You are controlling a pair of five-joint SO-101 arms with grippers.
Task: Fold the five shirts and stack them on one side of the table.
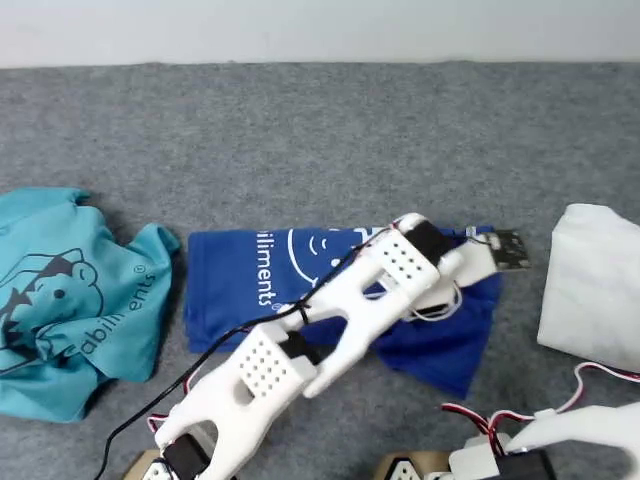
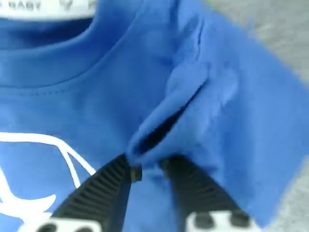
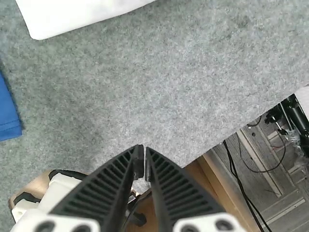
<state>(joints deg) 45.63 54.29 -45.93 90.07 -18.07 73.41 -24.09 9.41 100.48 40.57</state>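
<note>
Grey felt table cover [image 1: 330, 130]: wide bare strip behind the shirts up to the back edge, which meets a white wall [image 1: 300, 30]. The front edge shows in the right wrist view, with the floor and cables [image 3: 251, 154] below.

Teal shirt [image 1: 70, 300]: crumpled, printed, on the left, cut by the frame edge.

Blue shirt [image 1: 240, 290]: centre, mostly flat, white print, collar visible, right part rumpled under the left arm [image 1: 330, 320]. Narrow gap to the teal one.

White shirt [image 1: 595, 290]: folded, far right, bare grey between it and the blue one.

Right arm [image 1: 570, 440]: low at the front right corner.

Left gripper [image 2: 148, 168]: jaws part open, at a raised fold of the blue shirt.

Right gripper [image 3: 143, 159]: jaws closed, empty, above bare cover near the front edge.
</note>
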